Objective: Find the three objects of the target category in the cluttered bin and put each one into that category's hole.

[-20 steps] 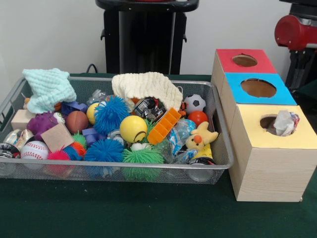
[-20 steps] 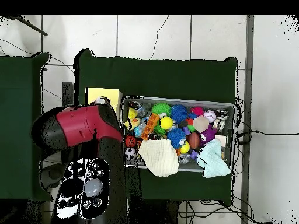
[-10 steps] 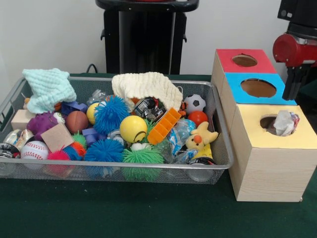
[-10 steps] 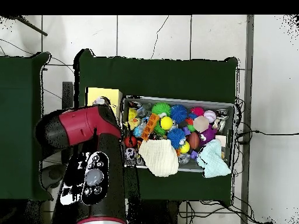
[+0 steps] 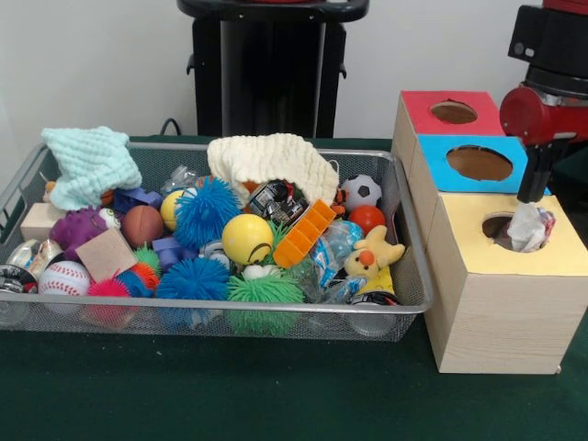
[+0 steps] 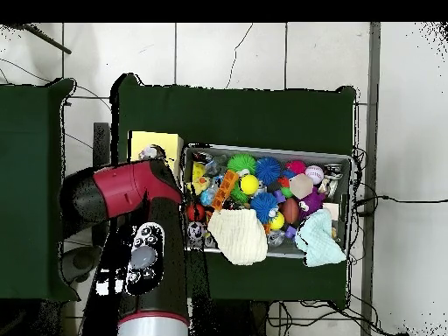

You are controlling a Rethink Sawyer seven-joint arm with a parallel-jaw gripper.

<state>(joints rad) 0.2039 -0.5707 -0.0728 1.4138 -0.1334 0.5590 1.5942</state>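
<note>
While the arm is hanging over the boxes, these lines apply.

Task's thing: a crumpled white wad [image 5: 530, 227], paper or thin plastic by its look, is sitting in the hole of the yellow-topped box [image 5: 478, 326], part inside and part poking above the rim.

Gripper [image 5: 532, 180]: a dark stem is reaching down to just above the wad; whether the jaws are spread, closed or pinching the wad, I cannot tell, and the overhead view is hiding them under the red arm [image 6: 122, 194].

Handling: the wad is probably light, soft and springy, so it is likely catching on the hole's edge instead of dropping; a push on its raised crest should be sinking it, and a grip belongs on that crest.

Boxes: three pale wooden blocks are standing in a row beside the bin, with tops in red [image 5: 455, 112], blue [image 5: 480, 163] and yellow, each cut with a round hole.

Bin [image 5: 415, 276]: a wire-mesh tray is holding spiky rubber balls in blue [image 5: 206, 210] and green [image 5: 265, 292], a smooth yellow ball [image 5: 246, 239], a baseball [image 5: 62, 278], a small soccer ball [image 5: 362, 191], an orange ridged plastic piece [image 5: 304, 233] and a yellow plush toy [image 5: 374, 253].

Cloths: a cream knitted cloth [image 5: 271, 163] and a mint waffle cloth [image 5: 90, 163] are draping over the far rim, both limp.
</note>
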